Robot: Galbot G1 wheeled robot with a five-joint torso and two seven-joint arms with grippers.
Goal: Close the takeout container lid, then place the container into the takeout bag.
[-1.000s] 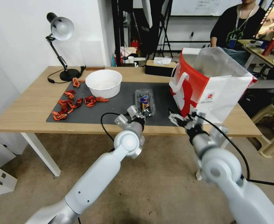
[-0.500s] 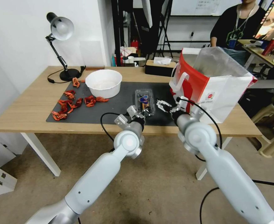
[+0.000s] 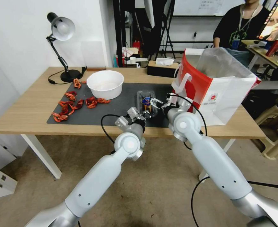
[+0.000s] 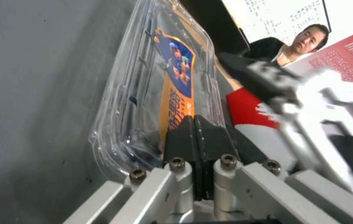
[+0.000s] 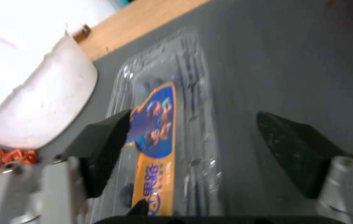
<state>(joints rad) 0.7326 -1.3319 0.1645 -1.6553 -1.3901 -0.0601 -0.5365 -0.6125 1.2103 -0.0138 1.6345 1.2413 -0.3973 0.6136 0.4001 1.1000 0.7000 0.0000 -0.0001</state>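
The left hand (image 4: 197, 130), its fingers pressed together, rests its tips on the near end of the lid (image 4: 176, 77) of the takeout container (image 3: 147, 101), which lies flat on the dark mat (image 3: 126, 102) on the table (image 3: 31, 110). The right hand (image 5: 189, 149) hangs at the container's right edge with fingers spread wide, one over the container and the other over the mat beside it. The takeout bag (image 3: 214, 85) stands open just beyond the right hand.
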